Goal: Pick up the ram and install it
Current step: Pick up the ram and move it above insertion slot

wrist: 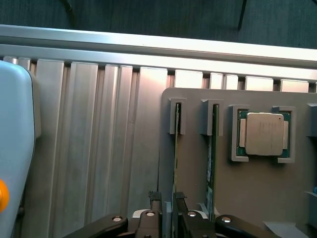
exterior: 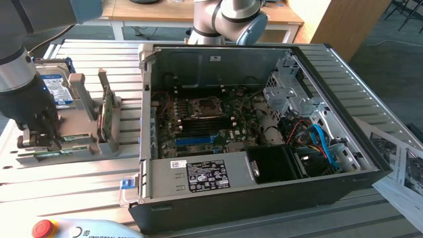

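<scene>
A thin green ram stick [wrist: 175,158] stands on edge in a slot of the grey holder [wrist: 257,188], with a second ram stick [wrist: 210,158] in the slot beside it. My gripper [wrist: 167,199] is open and straddles the first stick's near end, one black fingertip [wrist: 155,198] on each side. In the exterior view my gripper [exterior: 36,141] is low over the grey holder [exterior: 89,148] at the exterior view's left, beside the open computer case [exterior: 264,188]. The motherboard's dark memory slots [exterior: 205,130] lie inside the case.
A square silver processor [wrist: 262,134] sits in a pocket of the holder. A blue-labelled hard drive [exterior: 56,89] and an upright expansion card [exterior: 106,116] stand on the holder. A teach pendant [exterior: 73,230] lies at the ribbed table's front edge. A blue cable lies in the case's right side.
</scene>
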`<state>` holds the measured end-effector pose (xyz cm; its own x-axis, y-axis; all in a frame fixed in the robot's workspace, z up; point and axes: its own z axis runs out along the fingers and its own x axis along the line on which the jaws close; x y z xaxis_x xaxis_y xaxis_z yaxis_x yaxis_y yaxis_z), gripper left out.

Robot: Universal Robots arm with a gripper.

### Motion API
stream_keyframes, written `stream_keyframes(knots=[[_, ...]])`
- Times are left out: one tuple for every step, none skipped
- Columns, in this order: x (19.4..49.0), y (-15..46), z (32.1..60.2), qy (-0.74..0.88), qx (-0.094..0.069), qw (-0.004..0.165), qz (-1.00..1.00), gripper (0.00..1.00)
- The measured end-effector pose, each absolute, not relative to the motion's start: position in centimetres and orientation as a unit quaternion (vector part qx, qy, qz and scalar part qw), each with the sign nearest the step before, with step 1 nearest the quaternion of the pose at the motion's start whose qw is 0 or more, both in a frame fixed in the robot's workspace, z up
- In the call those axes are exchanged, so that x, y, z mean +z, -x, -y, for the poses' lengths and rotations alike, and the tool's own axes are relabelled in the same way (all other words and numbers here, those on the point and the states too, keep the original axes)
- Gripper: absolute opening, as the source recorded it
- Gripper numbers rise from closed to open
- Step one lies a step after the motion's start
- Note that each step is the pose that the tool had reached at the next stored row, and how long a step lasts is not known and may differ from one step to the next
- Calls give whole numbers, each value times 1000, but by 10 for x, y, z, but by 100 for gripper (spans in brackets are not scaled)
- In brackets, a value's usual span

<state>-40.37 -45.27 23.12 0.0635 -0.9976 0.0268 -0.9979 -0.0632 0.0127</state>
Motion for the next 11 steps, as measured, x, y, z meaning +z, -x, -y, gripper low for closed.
stream_keyframes(knots=[[231,403,453,-729,5,14,684,24],[231,401,453,-729,5,14,684,24],[231,401,453,-729,5,14,684,24],[231,401,453,-729,5,14,684,24],[231,401,453,-729,5,14,684,24],[231,401,453,-729,5,14,684,24],[231,401,453,-729,5,14,684,24],[231,401,453,-729,5,14,684,24],[231,401,453,-729,6,13,684,24],[231,401,453,-729,6,13,684,24],[231,401,453,-729,6,13,684,24]])
